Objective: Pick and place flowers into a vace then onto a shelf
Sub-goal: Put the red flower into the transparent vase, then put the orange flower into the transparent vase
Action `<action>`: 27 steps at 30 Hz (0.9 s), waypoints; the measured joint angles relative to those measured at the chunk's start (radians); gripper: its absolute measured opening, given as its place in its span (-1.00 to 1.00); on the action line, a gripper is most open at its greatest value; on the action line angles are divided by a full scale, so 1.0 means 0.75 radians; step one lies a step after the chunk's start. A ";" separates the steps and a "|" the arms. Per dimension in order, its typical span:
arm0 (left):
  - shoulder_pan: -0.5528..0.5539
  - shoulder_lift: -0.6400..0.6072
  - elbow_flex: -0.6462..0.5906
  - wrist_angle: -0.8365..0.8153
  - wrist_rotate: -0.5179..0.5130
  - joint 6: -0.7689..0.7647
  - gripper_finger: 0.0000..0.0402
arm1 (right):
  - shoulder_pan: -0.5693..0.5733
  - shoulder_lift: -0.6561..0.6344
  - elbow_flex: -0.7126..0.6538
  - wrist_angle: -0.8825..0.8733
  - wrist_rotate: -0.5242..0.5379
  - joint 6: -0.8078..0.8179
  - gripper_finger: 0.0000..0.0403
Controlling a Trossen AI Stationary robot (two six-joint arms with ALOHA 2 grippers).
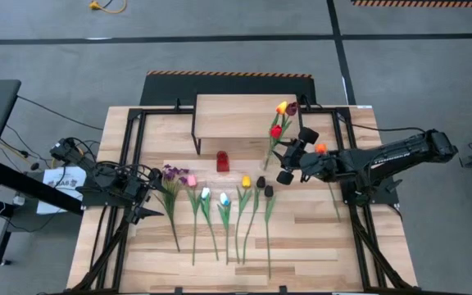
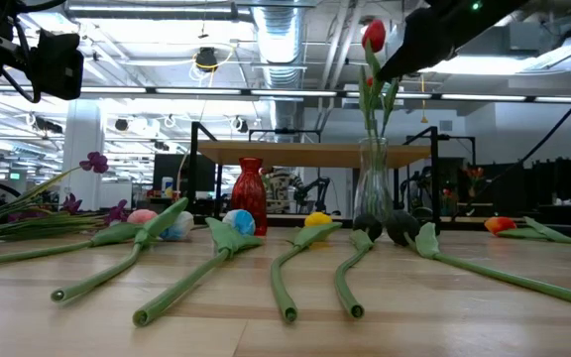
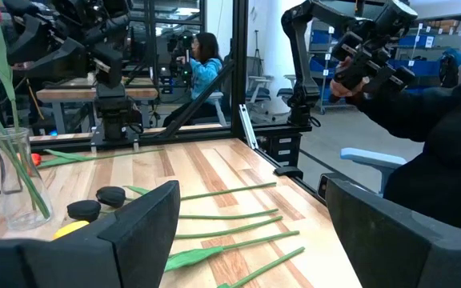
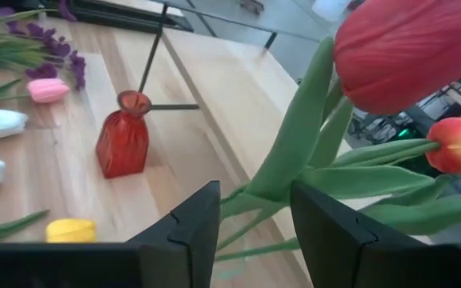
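The right gripper [image 4: 253, 228] — jaws parted around the red tulip's [image 4: 422, 50] stem, seemingly touching — should release straight into the clear vase [image 2: 373, 180].

Robotics lab: exposed ceiling ducts [image 2: 285, 40], other robot rigs [image 3: 358, 56].

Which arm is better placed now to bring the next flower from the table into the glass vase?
Probably the left: its tool, open, hovers beside the purple sprigs, while the right tool is at the red tulip in the glass vase.
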 joint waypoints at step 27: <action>0.000 0.000 0.000 0.000 0.000 0.000 0.51 | 0.162 0.000 0.034 -0.784 -0.040 0.801 -0.40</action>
